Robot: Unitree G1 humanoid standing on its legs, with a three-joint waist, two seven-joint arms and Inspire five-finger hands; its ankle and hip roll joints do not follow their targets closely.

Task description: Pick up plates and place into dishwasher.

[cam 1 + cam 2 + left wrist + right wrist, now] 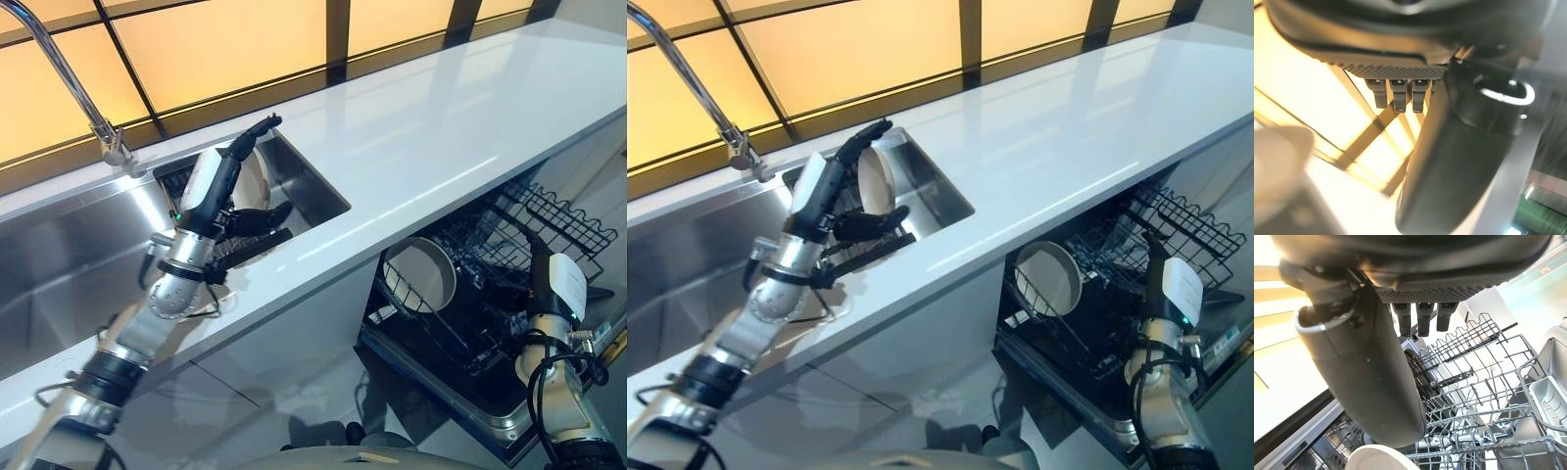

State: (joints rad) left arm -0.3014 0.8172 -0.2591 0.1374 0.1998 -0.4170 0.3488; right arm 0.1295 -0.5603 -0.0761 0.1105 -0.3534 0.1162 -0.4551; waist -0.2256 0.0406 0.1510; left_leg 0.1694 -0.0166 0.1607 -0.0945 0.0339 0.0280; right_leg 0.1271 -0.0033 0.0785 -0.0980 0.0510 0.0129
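Left eye view: left hand (227,201) open beside sink plate (257,182), upper left; rigid, slick, breakable — pinch rim.

The robot's left hand (227,211) reaches over the right end of the brushed stainless-steel sink (59,264), its dark fingers spread, the upper ones over the rim of a round white plate (257,181) standing on edge in a dish rack in the sink and the lower ones in front of it. A curved chrome tap (73,83) rises behind the sink, set into the glossy white countertop (441,127). Below the counter the black wire dishwasher rack (490,264) is pulled out with a round white plate upright (423,274) in it, and the right hand (554,284) hangs just beside the rack's near right edge, its fingers spread over the rack.
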